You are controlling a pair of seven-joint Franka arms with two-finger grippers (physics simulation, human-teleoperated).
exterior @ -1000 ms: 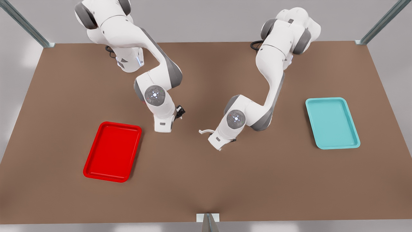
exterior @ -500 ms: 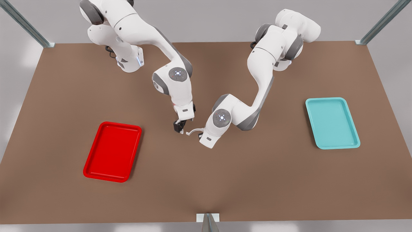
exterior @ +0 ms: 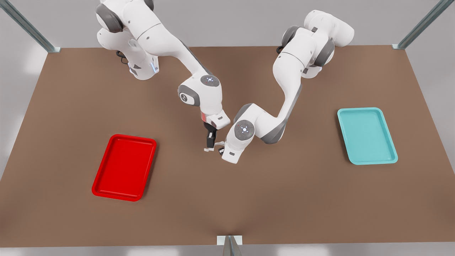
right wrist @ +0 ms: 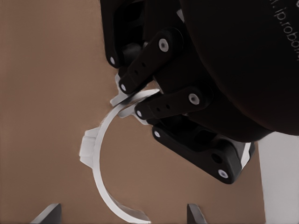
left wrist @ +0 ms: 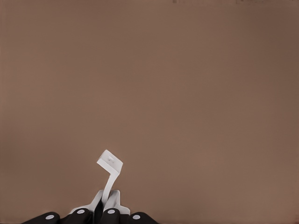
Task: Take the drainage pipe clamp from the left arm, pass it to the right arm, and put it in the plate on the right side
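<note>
The drainage pipe clamp (right wrist: 99,179) is a thin white half-ring strap with a small holed block on the outside of its curve. It hangs just above the middle of the counter (exterior: 227,206), held off the surface.

The left end effector (right wrist: 131,100), black with 2 fingers, is clamped shut on 1 end of the strap. From there the arc curves away toward the right end effector (exterior: 210,141). In the right wrist view its 2 fingertips stand wide apart with the free part of the arc between them, not yet touching it. The right arm is therefore the one placed to take the strap, and closing across the thin band looks like the move that matters.

The plate (exterior: 106,177), glossy red and shallow with rounded corners, lies well apart toward the counter's edge on the front view's left. A teal tray (exterior: 346,137) of like shape lies toward the opposite edge. The counter is matte brown.
</note>
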